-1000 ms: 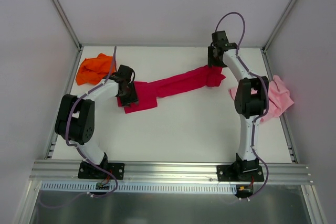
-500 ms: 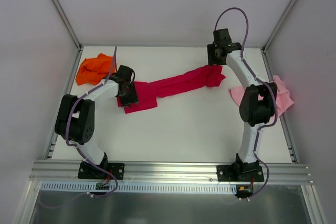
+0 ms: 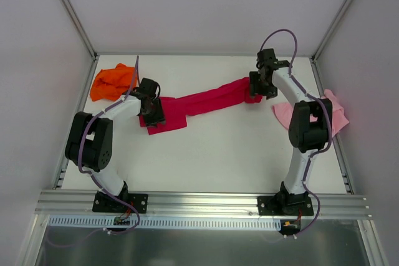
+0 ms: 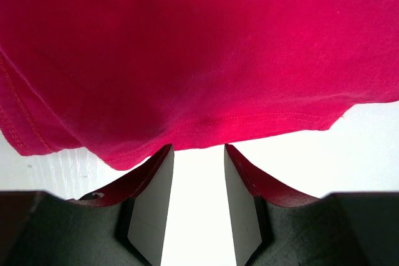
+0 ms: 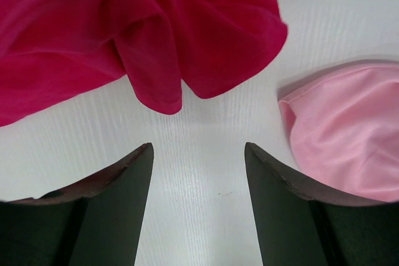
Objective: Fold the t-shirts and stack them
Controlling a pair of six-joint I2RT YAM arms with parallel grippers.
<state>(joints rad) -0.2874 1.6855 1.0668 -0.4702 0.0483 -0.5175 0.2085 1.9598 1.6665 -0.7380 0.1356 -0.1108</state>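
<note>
The crimson red t-shirt (image 3: 206, 101) lies pulled out into a long band across the white table (image 3: 218, 147). My left gripper (image 3: 151, 116) is at its left end. In the left wrist view the left gripper (image 4: 197, 149) is open, with bare table between its fingers and the red hem (image 4: 249, 119) just past the tips. My right gripper (image 3: 260, 93) hovers at the band's bunched right end (image 5: 156, 48). It is open and holds nothing. The orange t-shirt (image 3: 111, 82) lies crumpled at the far left. The pink t-shirt (image 3: 336, 113) lies at the right edge (image 5: 343, 135).
Grey walls and metal frame posts (image 3: 75, 23) close in the table on three sides. The right arm's elbow (image 3: 307, 126) stands over part of the pink shirt. A metal rail (image 3: 199, 200) runs along the near edge by the arm bases.
My right wrist has swung nearer, and now sits over the red shirt's right end. The left arm and the shirts have stayed put.
</note>
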